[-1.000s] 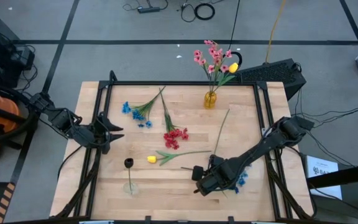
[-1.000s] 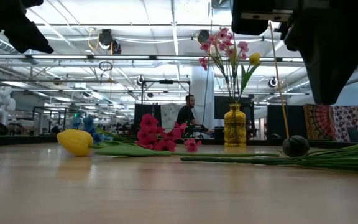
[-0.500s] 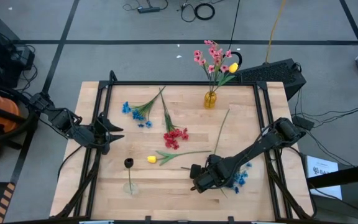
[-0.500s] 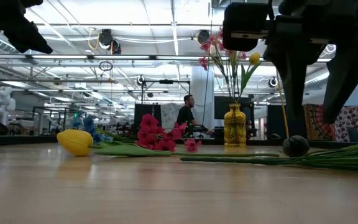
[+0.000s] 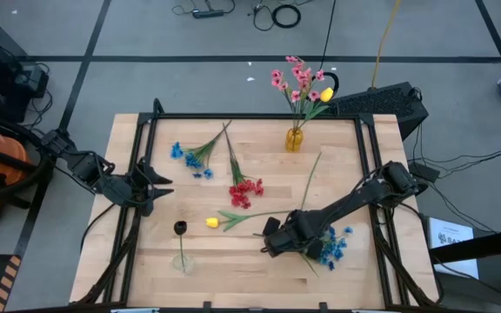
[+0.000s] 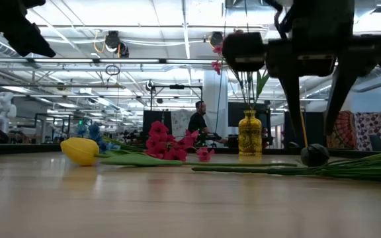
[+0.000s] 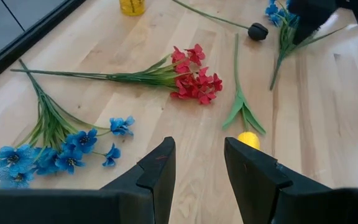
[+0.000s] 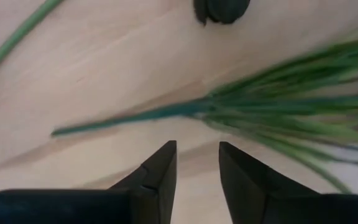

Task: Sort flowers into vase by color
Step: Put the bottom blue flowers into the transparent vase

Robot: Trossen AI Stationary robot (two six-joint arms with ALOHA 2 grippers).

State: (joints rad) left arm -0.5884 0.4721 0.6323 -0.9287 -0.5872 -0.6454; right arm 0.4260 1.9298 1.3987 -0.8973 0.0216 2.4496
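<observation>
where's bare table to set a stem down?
Free: the front strip of table between the small vase and the right tool. Crowded: the middle, around the red sprig, yellow bud and blue sprig.

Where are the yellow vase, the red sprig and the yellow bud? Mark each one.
yellow vase [image 5: 294, 139]: high view, on its body.
red sprig [image 7: 194, 79]: left wrist view, on its blooms.
yellow bud [image 6: 80, 151]: low view, on its middle.

loose flowers [image 5: 244, 191] flat on table [image 5: 233, 252]
</observation>
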